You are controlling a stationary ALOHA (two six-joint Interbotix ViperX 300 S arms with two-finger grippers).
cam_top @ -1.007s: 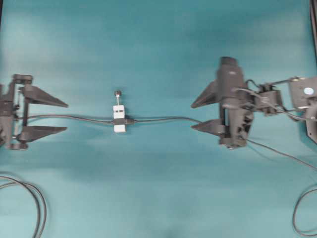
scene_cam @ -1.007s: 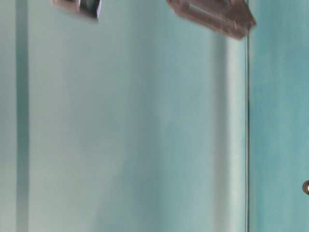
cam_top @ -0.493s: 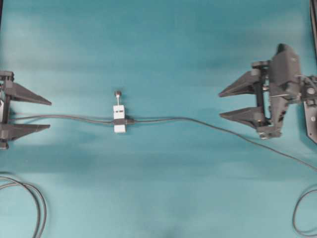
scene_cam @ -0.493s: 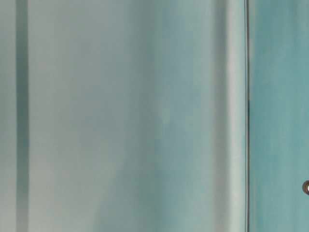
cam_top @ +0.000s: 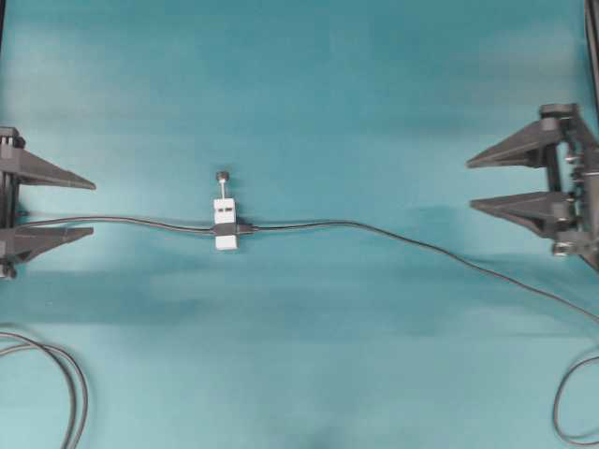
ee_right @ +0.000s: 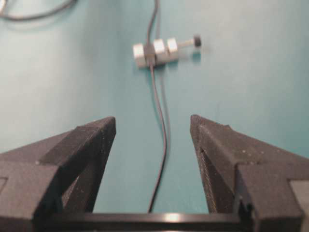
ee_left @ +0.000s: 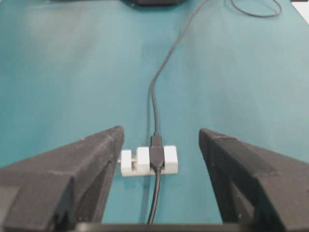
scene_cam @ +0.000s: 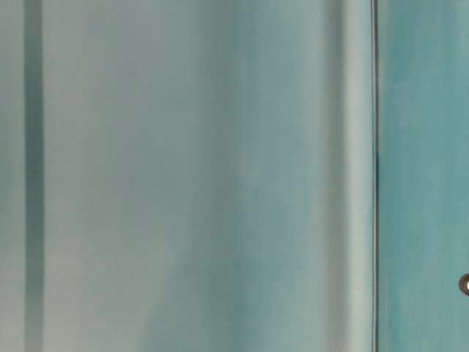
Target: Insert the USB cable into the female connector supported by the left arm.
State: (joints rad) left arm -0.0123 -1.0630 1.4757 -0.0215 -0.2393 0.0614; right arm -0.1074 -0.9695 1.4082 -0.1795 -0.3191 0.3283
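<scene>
One white block, the female connector (cam_top: 225, 224), is seen lying on the teal surface (cam_top: 309, 84), left of the middle in the overhead view. A thin screw with a black knob (cam_top: 222, 176) is carried on its far end, and a black band is wrapped across its body. The USB cable (cam_top: 393, 237) is seen meeting the block at its right side, its dark collar set against the band, and is trailed from there across the surface towards the right edge. A second dark cable (cam_top: 122, 222) is led from the block's left side to the left edge.

The left end effector (cam_top: 51, 206) is held at the left edge, released and spread wide, with nothing between its pointed jaws; the second cable runs just beside its lower jaw. The right end effector (cam_top: 519, 178) is held at the right edge, well apart from the block, likewise released and empty.

Looped dark cables (cam_top: 65, 383) are laid in the lower corners.
</scene>
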